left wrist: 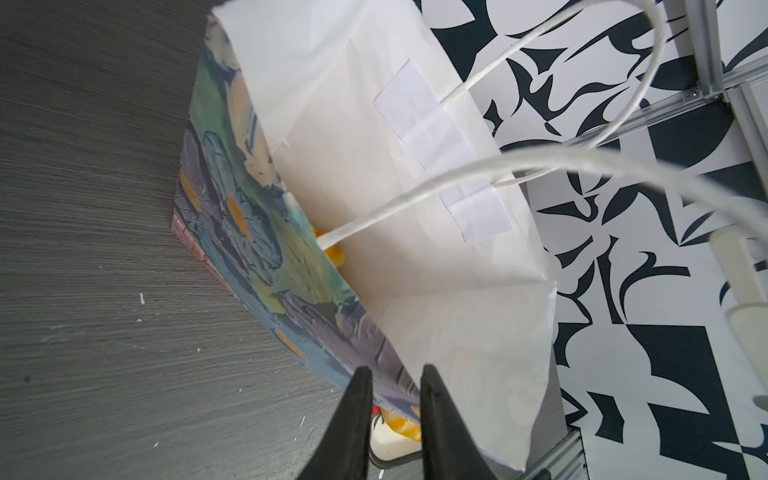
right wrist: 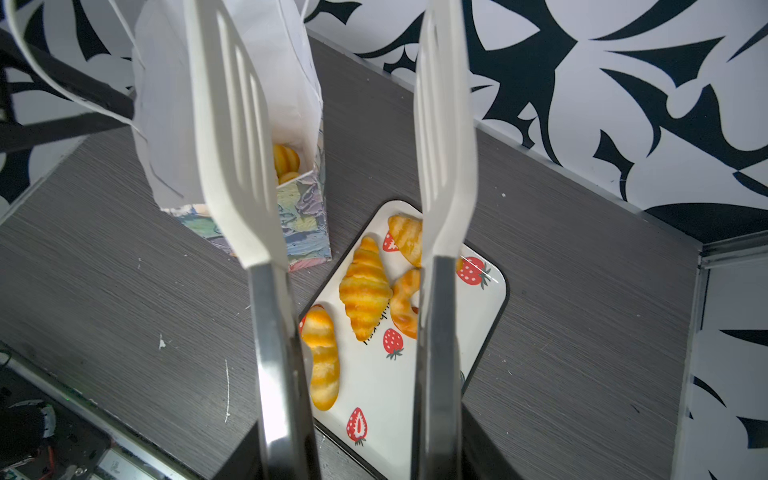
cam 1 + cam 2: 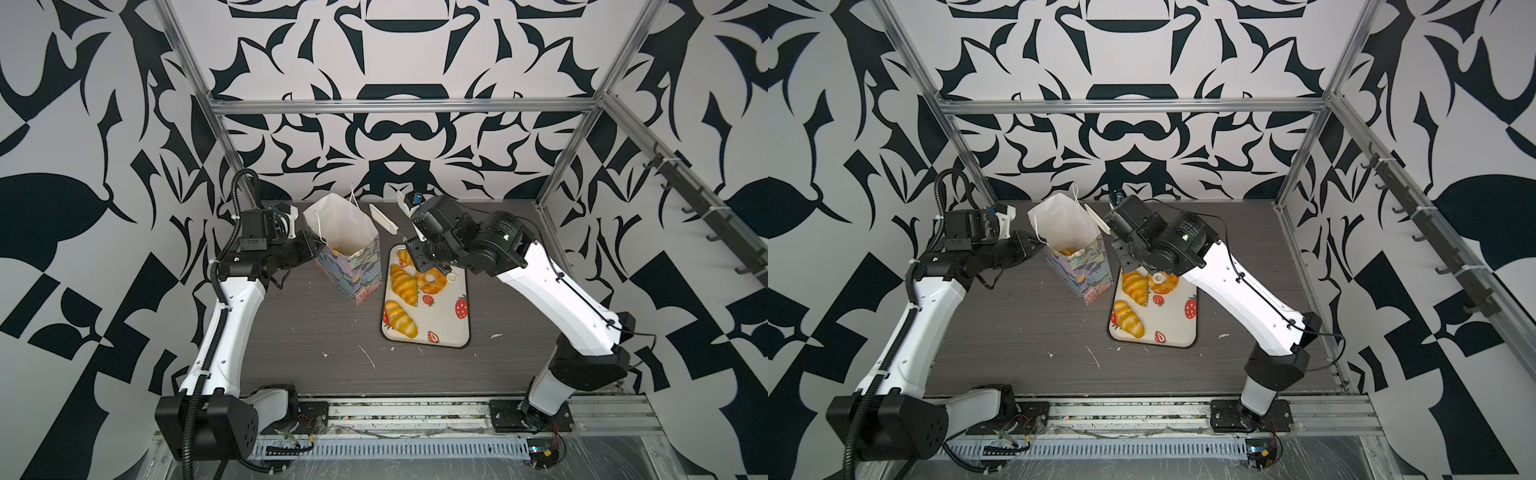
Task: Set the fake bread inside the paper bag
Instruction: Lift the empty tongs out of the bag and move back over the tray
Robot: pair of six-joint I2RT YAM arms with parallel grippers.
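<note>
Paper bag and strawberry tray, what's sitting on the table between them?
Nothing: a narrow bare strip of table separates paper bag and strawberry tray, seen in the right wrist view.

top views look down from high; close wrist views share the paper bag [image 1: 374, 166].

Upright paper gift bag [image 3: 357, 270]: white inside, pastel blue-purple-green painterly print outside.
Glossy toy croissants [image 3: 402, 280]: golden-yellow, brown streaks.
Rectangular tray [image 3: 444, 332]: cream, red strawberries.
Slotted kitchen tongs [image 2: 232, 124]: white heads, silver arms.
Tabletop [image 3: 311, 353]: grey woodgrain.
Walls [image 3: 83, 124]: black-on-white abstract shapes.
</note>
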